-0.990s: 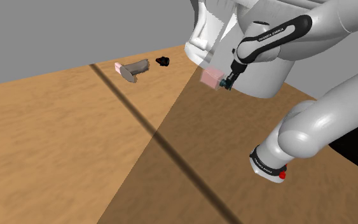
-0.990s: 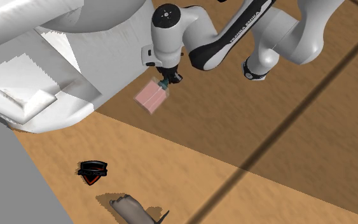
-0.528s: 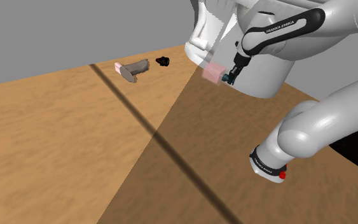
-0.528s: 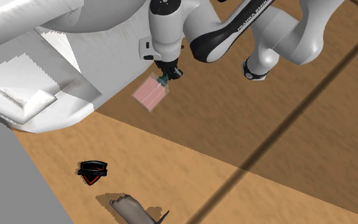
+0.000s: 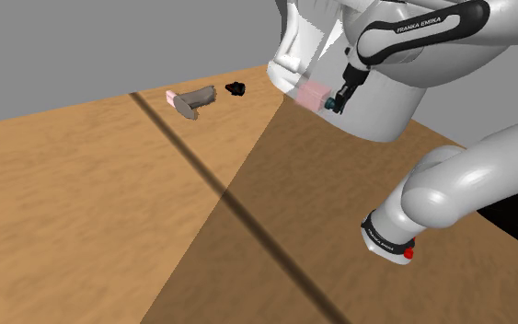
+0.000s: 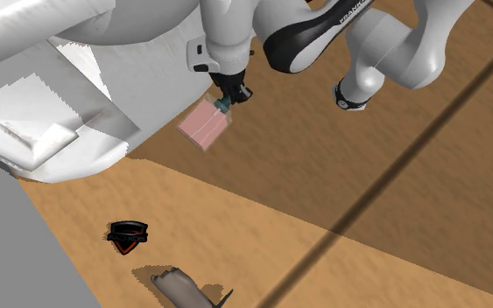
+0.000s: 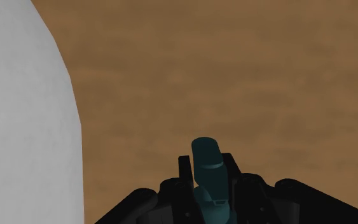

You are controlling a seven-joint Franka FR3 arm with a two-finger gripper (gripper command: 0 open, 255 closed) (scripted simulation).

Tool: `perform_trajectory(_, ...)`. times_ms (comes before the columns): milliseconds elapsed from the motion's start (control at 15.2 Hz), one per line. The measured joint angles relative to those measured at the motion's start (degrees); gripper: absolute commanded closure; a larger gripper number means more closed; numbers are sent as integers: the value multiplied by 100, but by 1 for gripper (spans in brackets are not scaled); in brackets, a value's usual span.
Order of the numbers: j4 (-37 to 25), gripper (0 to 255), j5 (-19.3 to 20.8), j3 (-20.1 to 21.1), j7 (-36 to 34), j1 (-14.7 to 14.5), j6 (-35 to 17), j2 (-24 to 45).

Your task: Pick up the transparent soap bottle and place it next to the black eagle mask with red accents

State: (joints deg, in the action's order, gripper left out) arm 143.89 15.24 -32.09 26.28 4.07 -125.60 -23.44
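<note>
Up a little since a second ago: the gripper (image 5: 339,98) has lifted, and the soap bottle (image 5: 314,93) has gone up with it, now higher in the shoulder view against the big white rounded shape (image 5: 381,110) behind it.

From the wrist, the 2 black fingers (image 7: 184,175) are clamped on either side of the bottle's dark teal pump top (image 7: 206,159), so the jaws are closed around it and carrying it. The bottle's body is a see-through pink block hanging tilted below the gripper (image 6: 230,93) in the second exterior view, clear of the wooden surface (image 6: 341,166) and well above it.

That white shape (image 6: 78,96) sits just beside the bottle (image 6: 204,128), spreading across the second exterior view's upper left.

Further out, the black eagle mask with red accents (image 6: 128,235) lies on the wood, well apart from the bottle, toward the second exterior view's lower left. Near it lies a grey object (image 6: 179,286); in the shoulder view that grey object (image 5: 194,99) has a pink end and sits just left of the mask (image 5: 236,89).

A thin dark line (image 5: 212,190) runs across the wooden surface (image 5: 82,212), and the part nearer the arm lies in shadow.
</note>
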Motion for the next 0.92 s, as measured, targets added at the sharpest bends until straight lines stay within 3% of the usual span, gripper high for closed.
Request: perform_trajectory(924,-765,255,-43,291,-43,20,1213,-458)
